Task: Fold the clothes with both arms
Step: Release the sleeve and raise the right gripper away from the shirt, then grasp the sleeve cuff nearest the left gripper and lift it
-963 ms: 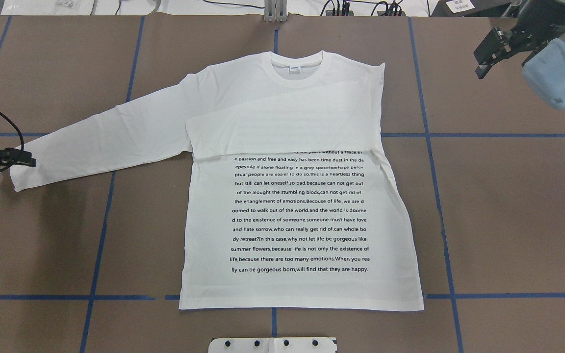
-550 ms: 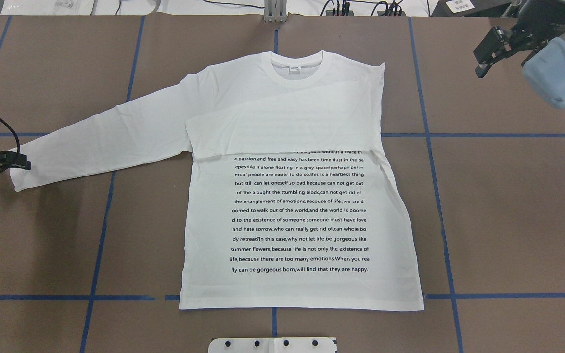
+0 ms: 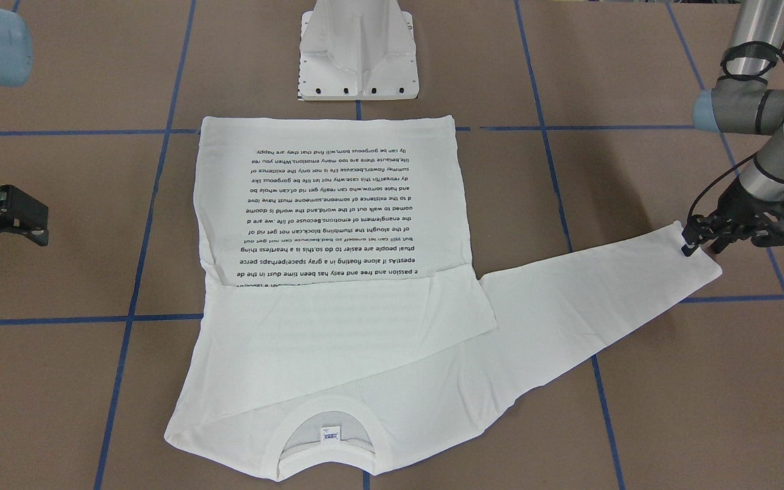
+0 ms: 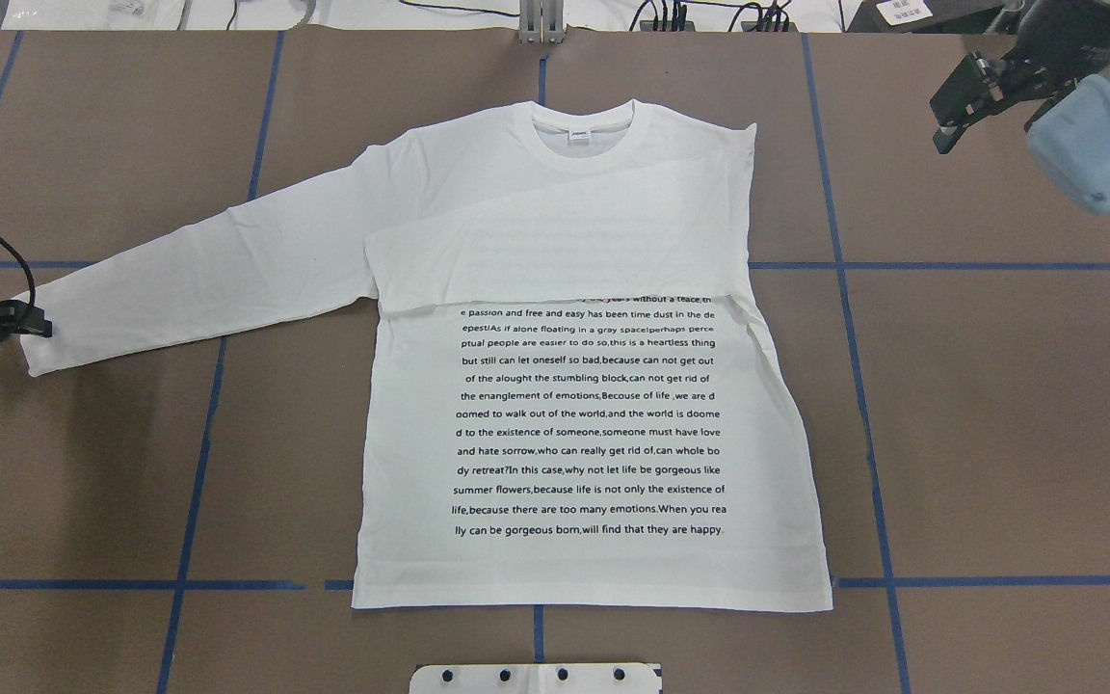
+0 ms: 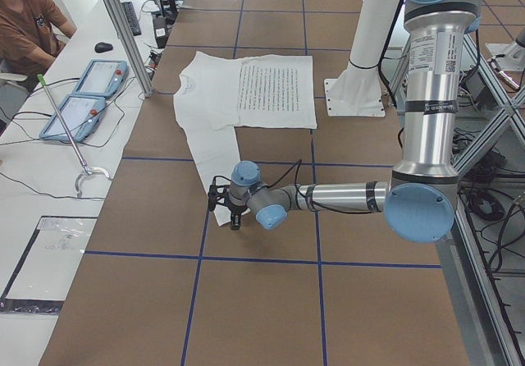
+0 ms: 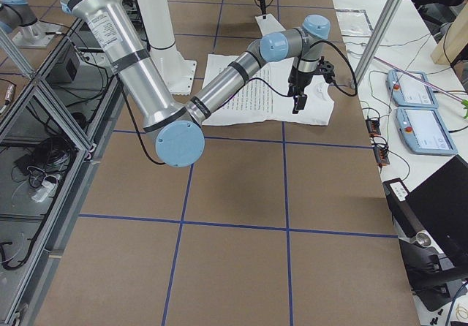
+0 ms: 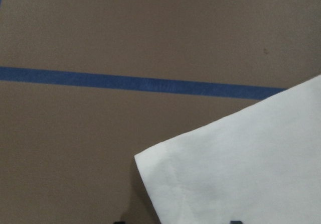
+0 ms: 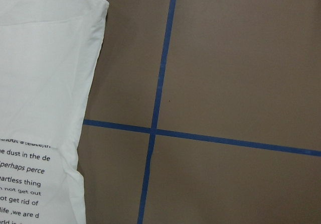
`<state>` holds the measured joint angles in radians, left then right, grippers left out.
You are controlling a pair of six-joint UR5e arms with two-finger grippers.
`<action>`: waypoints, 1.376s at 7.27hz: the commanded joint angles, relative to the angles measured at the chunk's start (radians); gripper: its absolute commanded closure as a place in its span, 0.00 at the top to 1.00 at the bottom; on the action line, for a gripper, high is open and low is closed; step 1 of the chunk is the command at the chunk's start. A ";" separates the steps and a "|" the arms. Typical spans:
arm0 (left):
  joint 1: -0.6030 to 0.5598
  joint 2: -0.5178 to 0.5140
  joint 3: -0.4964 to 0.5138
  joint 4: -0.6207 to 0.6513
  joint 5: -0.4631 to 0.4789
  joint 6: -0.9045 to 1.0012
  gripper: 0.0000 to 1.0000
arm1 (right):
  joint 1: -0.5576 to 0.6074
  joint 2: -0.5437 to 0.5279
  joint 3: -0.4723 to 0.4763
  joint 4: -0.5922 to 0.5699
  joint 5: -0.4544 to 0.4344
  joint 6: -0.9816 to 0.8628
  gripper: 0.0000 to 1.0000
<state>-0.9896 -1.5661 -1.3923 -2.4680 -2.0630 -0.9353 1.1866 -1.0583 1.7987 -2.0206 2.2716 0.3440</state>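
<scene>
shirt (image 4: 594, 386) flat on desk (image 4: 998, 434), centred. collar (image 4: 589, 135) at far side, hem (image 4: 594, 593) near side, just beyond the pedestal base (image 4: 536, 678). one sleeve (image 4: 555, 251) lies folded across the chest from the right, on top of the body, covering the top edge of the text block (image 4: 589, 424). other sleeve (image 4: 208, 275) runs out to the left and slightly nearer, flat on the desk. its cuff (image 4: 39, 352) is at the far left, with the left end effector (image 4: 35, 326) right at the cuff edge. right end effector (image 4: 955, 111) is far right, off the shirt, well apart from the right shoulder.
</scene>
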 commanded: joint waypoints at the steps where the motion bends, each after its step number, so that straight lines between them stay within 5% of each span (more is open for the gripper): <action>1: -0.001 0.000 -0.014 0.003 0.000 -0.003 0.28 | 0.001 -0.003 0.002 -0.001 -0.001 0.001 1.00; 3: -0.001 0.000 -0.036 0.006 0.000 -0.005 0.03 | 0.002 -0.005 0.002 -0.001 -0.001 0.000 1.00; 5: -0.001 0.000 -0.066 0.011 -0.008 -0.013 0.00 | 0.002 -0.012 0.001 0.000 -0.001 0.000 1.00; 8: 0.005 0.008 -0.285 0.145 -0.046 -0.110 0.00 | 0.019 -0.058 0.019 0.005 0.000 -0.016 1.00; 10: 0.008 -0.123 -0.346 0.312 -0.086 -0.138 0.00 | 0.024 -0.133 0.039 0.014 -0.013 -0.088 1.00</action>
<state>-0.9833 -1.6069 -1.7008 -2.2530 -2.1276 -1.0466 1.2057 -1.1465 1.8267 -2.0105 2.2681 0.2924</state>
